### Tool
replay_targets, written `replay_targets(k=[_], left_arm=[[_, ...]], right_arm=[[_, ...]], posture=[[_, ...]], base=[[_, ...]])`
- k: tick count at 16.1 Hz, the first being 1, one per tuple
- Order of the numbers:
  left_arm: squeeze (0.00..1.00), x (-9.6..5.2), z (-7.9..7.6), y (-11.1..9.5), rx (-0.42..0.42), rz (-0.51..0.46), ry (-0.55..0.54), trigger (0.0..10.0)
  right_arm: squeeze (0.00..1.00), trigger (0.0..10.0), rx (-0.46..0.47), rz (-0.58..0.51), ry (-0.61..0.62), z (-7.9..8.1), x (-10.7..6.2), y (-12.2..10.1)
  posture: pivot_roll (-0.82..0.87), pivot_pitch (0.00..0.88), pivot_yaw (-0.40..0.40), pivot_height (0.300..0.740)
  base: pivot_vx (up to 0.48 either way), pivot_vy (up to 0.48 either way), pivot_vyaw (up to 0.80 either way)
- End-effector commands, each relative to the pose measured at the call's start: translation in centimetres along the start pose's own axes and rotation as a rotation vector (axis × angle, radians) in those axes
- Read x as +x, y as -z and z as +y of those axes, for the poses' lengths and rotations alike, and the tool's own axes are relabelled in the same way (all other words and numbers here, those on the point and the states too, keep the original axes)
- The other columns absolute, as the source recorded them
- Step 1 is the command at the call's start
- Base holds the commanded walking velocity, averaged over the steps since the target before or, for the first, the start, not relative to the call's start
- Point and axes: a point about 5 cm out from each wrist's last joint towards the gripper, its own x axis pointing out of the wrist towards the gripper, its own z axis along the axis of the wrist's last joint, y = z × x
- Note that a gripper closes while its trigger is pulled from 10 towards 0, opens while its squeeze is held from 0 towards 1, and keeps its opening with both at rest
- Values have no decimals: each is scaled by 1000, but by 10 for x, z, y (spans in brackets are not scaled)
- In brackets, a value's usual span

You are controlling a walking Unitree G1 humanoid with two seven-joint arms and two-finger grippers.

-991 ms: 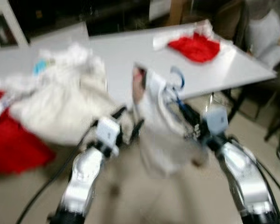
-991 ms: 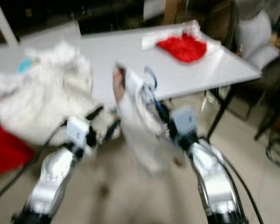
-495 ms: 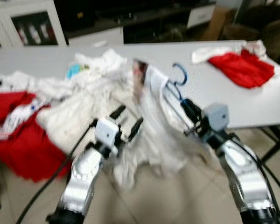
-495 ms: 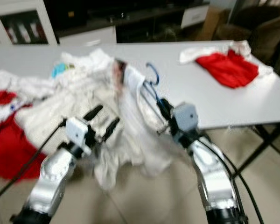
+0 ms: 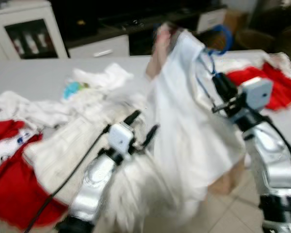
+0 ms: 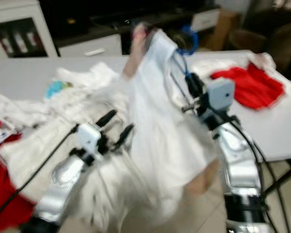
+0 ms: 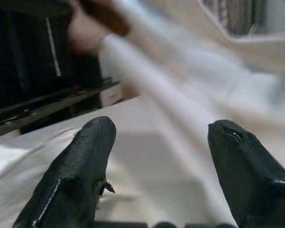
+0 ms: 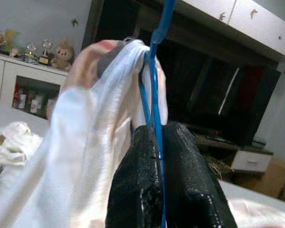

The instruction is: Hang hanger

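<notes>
A blue hanger [image 5: 218, 43] carries a white garment [image 5: 184, 126] that hangs down in front of the grey table [image 5: 34, 80]. My right gripper [image 5: 223, 90] is shut on the hanger's blue wire [image 8: 156, 95], below its hook [image 6: 188, 40], holding it raised. My left gripper [image 5: 143, 127] stands open, lower and to the left, just beside the hanging cloth, with nothing between its fingers [image 7: 76, 166].
The table holds a heap of white clothes [image 5: 77, 121], red cloth [image 5: 9, 184] at the left and a red garment [image 6: 252, 85] at the right. A white cabinet [image 5: 19, 29] and dark shelving stand behind. Tiled floor [image 5: 237, 208] lies at the lower right.
My right gripper has lifted the hanger and garment well upward. The camera has shifted too, and the left gripper stays open near the cloth.
</notes>
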Motion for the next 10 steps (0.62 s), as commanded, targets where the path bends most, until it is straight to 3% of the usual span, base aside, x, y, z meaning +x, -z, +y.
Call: replay_targets(k=[1,4,7,8,10], left_arm=[[0,5,-6,-2,-7,-13,16,10000],[0,5,-6,-2,-12,-12,12,10000],[0,3,-6,-1,-16,-9,9,10000],[0,3,-7,-2,-17,-10,8,10000],[0,3,-7,-2,-16,-10,10,10000]], right_arm=[[0,10000,-23,-9,49,-15,3,-5],[0,10000,-40,18,34,-14,9,-3],[0,10000,-119,253,-47,-4,6,32],[0,10000,-151,388,-98,2,-2,54],[0,10000,-153,466,-126,8,-7,66]], posture=[[-55,0,4,740],[-53,0,2,740],[-49,0,0,740],[-49,0,1,740],[-51,0,2,740]], base=[[480,0,0],[435,0,0],[0,0,0],[0,0,0],[0,0,0]])
